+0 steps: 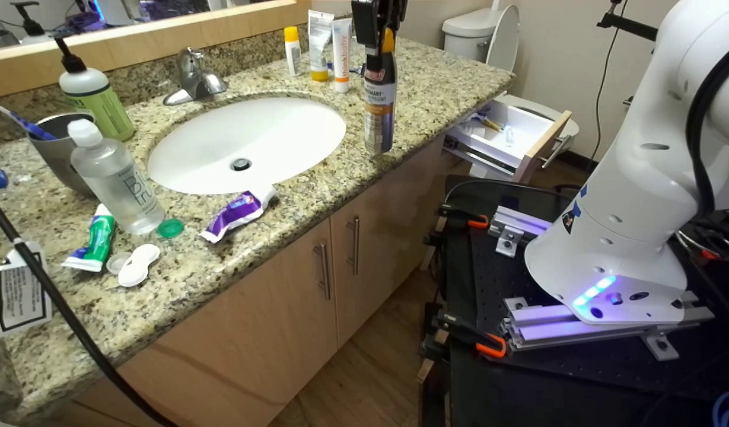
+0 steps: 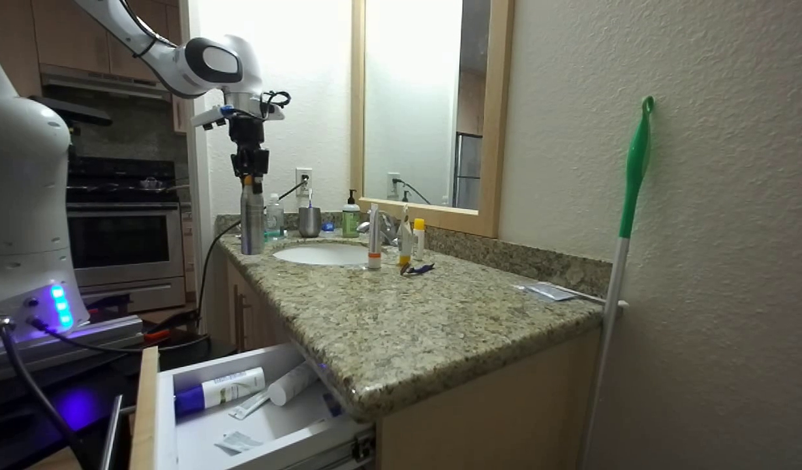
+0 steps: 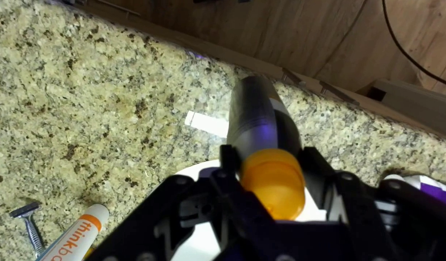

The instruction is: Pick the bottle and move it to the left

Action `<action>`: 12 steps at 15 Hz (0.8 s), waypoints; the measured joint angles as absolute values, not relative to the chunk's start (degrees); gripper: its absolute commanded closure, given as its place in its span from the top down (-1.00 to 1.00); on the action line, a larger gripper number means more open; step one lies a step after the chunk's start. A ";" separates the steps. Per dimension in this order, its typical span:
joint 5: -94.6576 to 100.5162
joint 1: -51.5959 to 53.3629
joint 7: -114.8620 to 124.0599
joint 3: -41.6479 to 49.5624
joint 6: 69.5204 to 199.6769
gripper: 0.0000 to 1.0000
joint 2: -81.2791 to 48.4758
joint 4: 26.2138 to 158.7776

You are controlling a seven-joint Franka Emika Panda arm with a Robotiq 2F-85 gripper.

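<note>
The bottle (image 1: 379,115) is a slim grey can with a dark, printed label side and an orange cap. It stands upright at the counter's front edge beside the sink in both exterior views (image 2: 251,225). In the wrist view the bottle (image 3: 259,119) points away from the camera, its orange cap between the fingers. My gripper (image 3: 269,154) is shut on the bottle just below the cap, one finger on each side. The gripper (image 1: 382,50) reaches down from above, and it also shows in an exterior view (image 2: 250,179). I cannot tell whether the base touches the counter.
The white sink (image 1: 305,112) lies beside the bottle. Upright tubes (image 1: 341,56) stand behind it. A purple toothpaste tube (image 1: 239,213), a clear bottle (image 1: 118,187), a grey cup (image 1: 56,157) and a green soap bottle (image 1: 106,107) are farther along. An open drawer (image 2: 172,418) juts from the cabinet.
</note>
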State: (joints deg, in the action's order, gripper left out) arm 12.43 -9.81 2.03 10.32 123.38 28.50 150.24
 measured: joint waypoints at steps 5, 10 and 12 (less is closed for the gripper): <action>10.65 -10.68 4.30 10.45 128.18 -0.50 26.59 150.26; 10.66 -10.92 6.01 10.42 130.32 -0.50 25.66 150.57; 10.84 -10.98 6.53 10.32 130.74 -0.50 25.10 150.90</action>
